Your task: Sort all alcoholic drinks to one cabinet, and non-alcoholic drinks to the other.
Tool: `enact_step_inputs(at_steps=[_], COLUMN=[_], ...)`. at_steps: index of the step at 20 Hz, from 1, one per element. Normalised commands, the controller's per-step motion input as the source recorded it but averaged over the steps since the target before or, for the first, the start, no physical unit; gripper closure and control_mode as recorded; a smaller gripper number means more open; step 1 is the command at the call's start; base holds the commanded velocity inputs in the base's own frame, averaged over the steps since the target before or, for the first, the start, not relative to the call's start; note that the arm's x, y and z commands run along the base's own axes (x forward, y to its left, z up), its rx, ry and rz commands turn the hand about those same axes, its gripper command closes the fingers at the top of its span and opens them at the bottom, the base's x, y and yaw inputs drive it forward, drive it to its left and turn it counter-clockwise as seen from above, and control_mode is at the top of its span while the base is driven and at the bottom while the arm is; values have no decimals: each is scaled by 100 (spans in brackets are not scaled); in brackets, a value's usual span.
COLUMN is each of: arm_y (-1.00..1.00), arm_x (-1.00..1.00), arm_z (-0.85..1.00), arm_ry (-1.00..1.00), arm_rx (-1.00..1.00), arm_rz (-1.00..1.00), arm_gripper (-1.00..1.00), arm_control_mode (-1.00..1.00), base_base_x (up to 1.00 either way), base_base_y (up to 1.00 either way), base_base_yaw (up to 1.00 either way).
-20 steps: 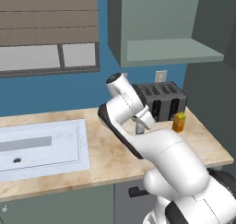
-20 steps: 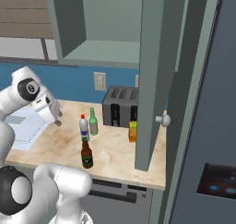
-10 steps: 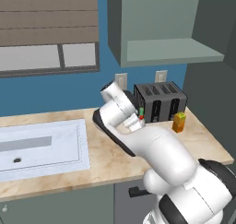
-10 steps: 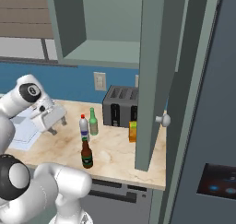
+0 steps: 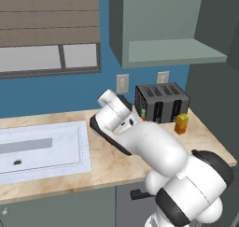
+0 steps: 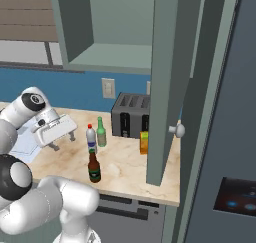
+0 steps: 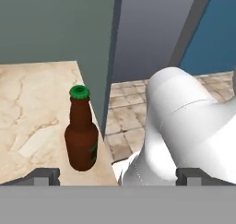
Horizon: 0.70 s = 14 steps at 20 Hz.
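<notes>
The gripper [image 6: 62, 139] is spread wide and holds nothing. It hangs at the middle left of the right base view, over the bench [image 6: 125, 162]. Just to its right stand the white bottle [image 6: 91, 137] and the green bottle [image 6: 101, 132], side by side. The brown bottle [image 6: 94, 168] stands below them, near the bench's front edge. The carton [image 6: 144, 142] sits right of them, by the toaster [image 6: 131, 116].

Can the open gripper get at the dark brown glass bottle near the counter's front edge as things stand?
Probably yes: the gripper is open, the dark brown glass bottle stands upright alone, apart from the other bottles, and nothing lies between them.
</notes>
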Motion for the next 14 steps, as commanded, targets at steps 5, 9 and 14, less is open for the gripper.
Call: enact_step_inputs(at_steps=[5,9,14], arm_y=[0,0,-4], arm_x=[0,0,-6], arm_z=[0,0,-1], arm_ry=[0,0,0], arm_rx=[-16,-12,-8], arm_rz=[-7,0,0], arm_gripper=[-100,-100,-100], arm_control_mode=[-100,-100,-100], base_base_x=[0,0,0], base_base_y=[0,0,0], base_base_yaw=[0,0,0])
